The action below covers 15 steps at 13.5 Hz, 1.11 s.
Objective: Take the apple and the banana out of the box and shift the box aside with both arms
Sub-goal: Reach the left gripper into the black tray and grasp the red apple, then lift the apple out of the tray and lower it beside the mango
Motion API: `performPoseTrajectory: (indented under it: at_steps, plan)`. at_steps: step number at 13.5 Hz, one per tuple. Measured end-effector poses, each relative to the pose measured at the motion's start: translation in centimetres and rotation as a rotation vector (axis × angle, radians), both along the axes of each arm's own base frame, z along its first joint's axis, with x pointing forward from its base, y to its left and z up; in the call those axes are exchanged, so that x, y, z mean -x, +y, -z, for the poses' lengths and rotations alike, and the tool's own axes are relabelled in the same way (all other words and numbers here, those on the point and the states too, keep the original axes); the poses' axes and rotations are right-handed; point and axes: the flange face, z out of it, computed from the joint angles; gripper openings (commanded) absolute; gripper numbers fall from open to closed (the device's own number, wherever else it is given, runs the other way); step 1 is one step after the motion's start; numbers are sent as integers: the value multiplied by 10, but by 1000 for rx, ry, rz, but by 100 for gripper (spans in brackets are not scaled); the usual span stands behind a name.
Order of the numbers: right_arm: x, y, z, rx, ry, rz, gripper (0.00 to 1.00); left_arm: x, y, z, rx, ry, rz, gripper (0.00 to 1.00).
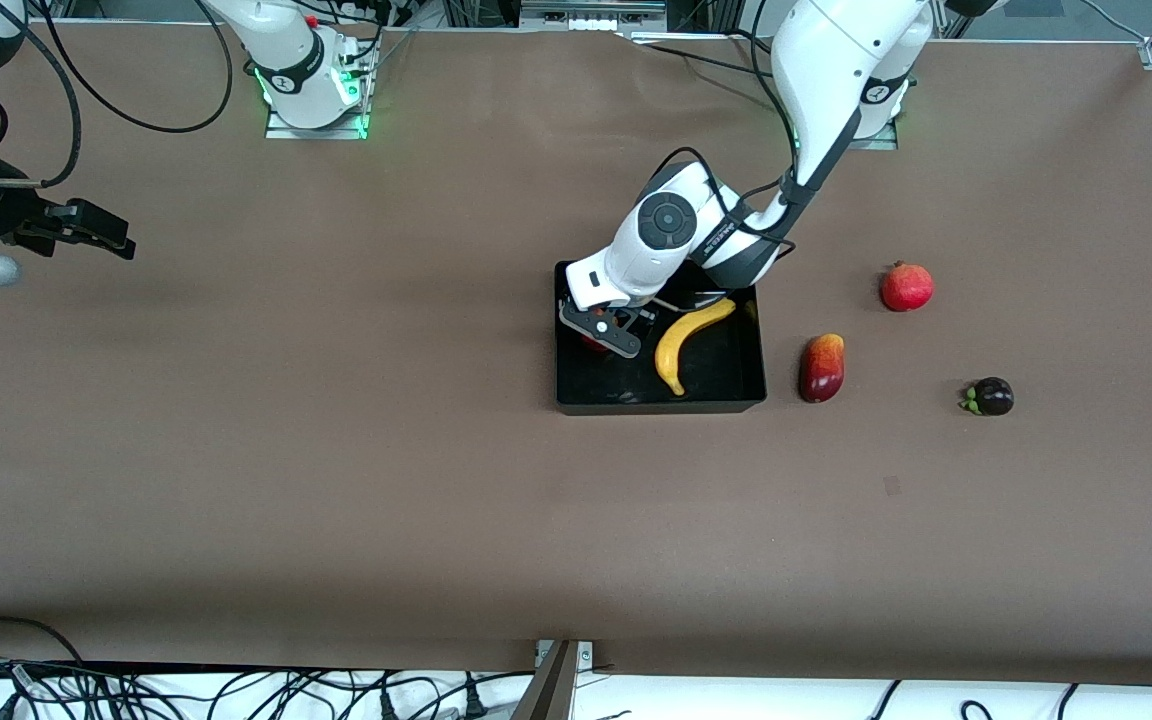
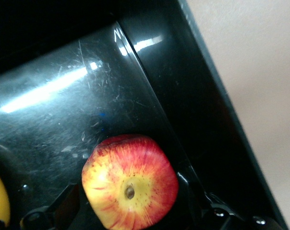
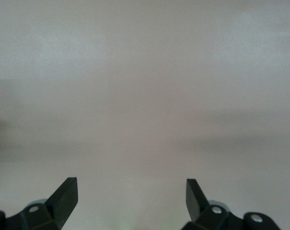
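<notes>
The black box [image 1: 661,400] sits mid-table, toward the left arm's end. The yellow banana [image 1: 688,342] lies inside it. The red and yellow apple [image 2: 130,188] rests on the box floor [image 2: 49,120] by a side wall; only a red sliver of it [image 1: 591,343] shows in the front view. My left gripper [image 1: 604,338] is down in the box, open, with its fingers [image 2: 68,203] either side of the apple. My right gripper [image 1: 101,235] is open and empty, and waits above bare table at the right arm's end; its wrist view [image 3: 131,191] shows only tabletop.
On the table past the box, toward the left arm's end, lie a red-yellow mango [image 1: 822,367], a red pomegranate [image 1: 906,287] and a dark purple mangosteen [image 1: 990,397]. Brown tabletop [image 1: 336,450] stretches from the box to the right arm's end.
</notes>
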Motion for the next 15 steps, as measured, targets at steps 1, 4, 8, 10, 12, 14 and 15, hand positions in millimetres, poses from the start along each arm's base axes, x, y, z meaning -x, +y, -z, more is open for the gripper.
performPoseTrajectory:
  at_steps: [1,4,8,10,12,14,15]
  plan:
    - [0,0,0,0,0,0,100,0,1,4,-3,-2,2,23]
    - [0,0,0,0,0,0,100,-6,0,-1,-3,-29,24,0]
    - [0,0,0,0,0,0,100,-27,9,-39,-11,-65,31,0]
    - [0,0,0,0,0,0,100,-39,34,-85,-70,-40,36,0]
    - [0,0,0,0,0,0,100,-48,69,-135,-112,-40,39,0]
    - [0,0,0,0,0,0,100,-56,117,-165,-139,-61,64,0]
    - [0,0,0,0,0,1,100,-62,148,-170,-151,-68,86,0]
